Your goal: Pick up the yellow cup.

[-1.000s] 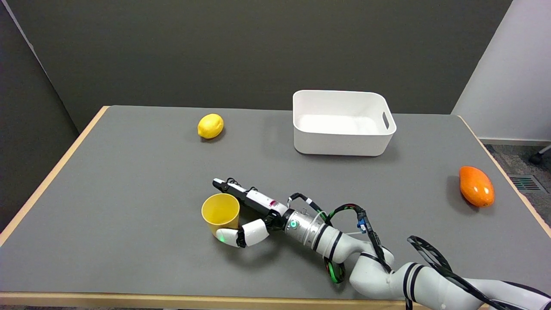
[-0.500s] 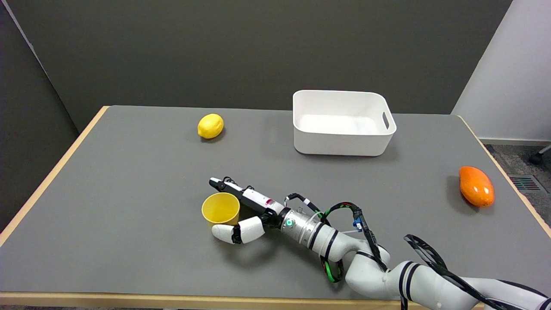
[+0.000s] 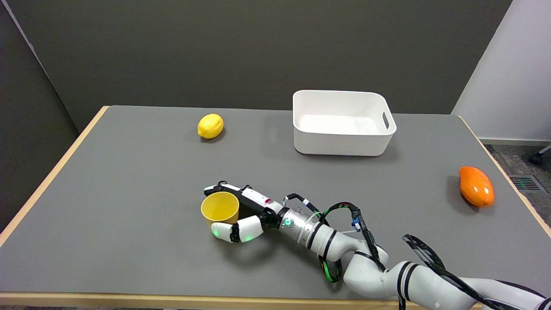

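Note:
The yellow cup [image 3: 220, 206] stands upright on the grey table [image 3: 129, 181], left of the middle and towards the near side, its mouth facing up. My right hand [image 3: 241, 213] reaches in low from the right and wraps around it. The fingers [image 3: 224, 189] curl along the cup's far side and the thumb [image 3: 234, 230] presses against its near wall. The cup's base is hidden behind the thumb.
A lemon [image 3: 210, 125] lies at the far left-centre. A white bin [image 3: 342, 122] sits at the far centre-right, with nothing in it. An orange mango-like fruit [image 3: 476, 186] lies near the right edge. My arm with its cables [image 3: 344, 241] crosses the near right of the table.
The fingers, straight a second ago, have curled in around the cup's far side, and the thumb has closed on its near wall. The hand has shifted slightly left. The cup has barely moved.

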### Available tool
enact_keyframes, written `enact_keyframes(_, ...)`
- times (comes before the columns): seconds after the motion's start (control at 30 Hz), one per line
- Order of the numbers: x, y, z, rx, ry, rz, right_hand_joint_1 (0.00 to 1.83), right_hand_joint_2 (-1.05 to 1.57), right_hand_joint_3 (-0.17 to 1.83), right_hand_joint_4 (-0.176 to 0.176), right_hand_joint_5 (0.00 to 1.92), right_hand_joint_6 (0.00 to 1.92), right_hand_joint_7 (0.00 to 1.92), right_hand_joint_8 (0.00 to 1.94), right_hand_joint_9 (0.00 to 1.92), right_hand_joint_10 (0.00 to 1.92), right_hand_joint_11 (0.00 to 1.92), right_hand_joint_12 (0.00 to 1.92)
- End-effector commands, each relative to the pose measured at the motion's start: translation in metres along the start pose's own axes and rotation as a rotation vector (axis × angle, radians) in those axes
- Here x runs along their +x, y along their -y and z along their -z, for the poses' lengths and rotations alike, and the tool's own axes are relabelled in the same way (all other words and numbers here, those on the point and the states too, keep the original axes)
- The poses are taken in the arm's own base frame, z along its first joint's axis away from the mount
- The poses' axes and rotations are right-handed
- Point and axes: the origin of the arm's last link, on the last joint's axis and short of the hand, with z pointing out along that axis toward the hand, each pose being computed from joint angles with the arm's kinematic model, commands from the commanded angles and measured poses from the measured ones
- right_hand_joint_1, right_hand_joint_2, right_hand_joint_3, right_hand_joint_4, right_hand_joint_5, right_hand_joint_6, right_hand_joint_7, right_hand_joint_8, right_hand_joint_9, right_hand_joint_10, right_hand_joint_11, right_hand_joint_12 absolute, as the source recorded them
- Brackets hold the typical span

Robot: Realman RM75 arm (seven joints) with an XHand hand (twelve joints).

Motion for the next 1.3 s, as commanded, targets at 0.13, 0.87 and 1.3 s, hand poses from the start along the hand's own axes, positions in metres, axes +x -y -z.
enact_keyframes(0.13,0.0,-0.001,-0.002,-0.013,-0.01,-0.015,0.96,0.75,0.9,-0.047,0.33,0.74,0.54,0.68,0.4,0.88,0.31,1.4)
enact_keyframes(0.87,0.022,0.01,-0.004,0.051,-0.084,-0.045,1.14,1.32,0.02,-0.143,0.48,1.57,0.75,1.58,0.74,1.35,0.31,1.92)
enact_keyframes(1.3,0.071,0.04,-0.001,0.16,-0.234,0.106,1.18,1.18,0.2,-0.15,0.56,1.46,0.82,1.5,0.76,1.4,0.47,1.92)
